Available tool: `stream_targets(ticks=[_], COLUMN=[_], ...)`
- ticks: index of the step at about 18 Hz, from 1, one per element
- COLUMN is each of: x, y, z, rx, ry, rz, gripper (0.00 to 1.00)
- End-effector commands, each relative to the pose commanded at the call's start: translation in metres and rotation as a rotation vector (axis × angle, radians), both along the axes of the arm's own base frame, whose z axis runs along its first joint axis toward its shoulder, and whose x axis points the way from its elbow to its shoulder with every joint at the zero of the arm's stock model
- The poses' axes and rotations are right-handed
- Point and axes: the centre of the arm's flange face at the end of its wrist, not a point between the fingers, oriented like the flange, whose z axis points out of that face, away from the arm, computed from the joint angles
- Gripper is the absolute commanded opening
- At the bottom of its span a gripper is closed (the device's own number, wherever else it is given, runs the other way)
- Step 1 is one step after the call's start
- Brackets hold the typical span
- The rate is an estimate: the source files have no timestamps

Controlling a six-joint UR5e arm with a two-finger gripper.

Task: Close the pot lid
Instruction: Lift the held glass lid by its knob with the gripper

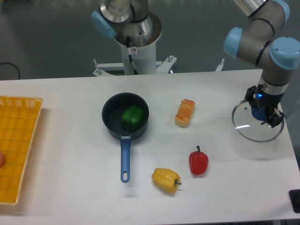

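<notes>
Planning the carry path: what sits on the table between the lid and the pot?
In the camera view, only the bread-like piece lies between the lid and the pot.

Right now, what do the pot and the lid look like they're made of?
The pot looks like dark navy coated metal with a matte finish; its blue handle could be plastic or painted metal. The lid looks like clear glass, since the table shows through it, with a thin shiny metal rim. The hand covers its knob.
</notes>
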Motion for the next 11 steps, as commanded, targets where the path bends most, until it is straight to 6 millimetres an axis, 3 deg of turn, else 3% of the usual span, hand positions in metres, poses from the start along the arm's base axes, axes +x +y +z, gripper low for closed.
stream_targets(ticks=[5,7,11], x=[0.005,0.014,0.032], y=[0.005,0.018,0.020], z=[0.004,0.012,0.023], rx=[0.002,0.005,0.007], ry=[0.003,0.011,0.013], rz=[0.012,0.006,0.015], gripper=[0.55,0.55,0.55])
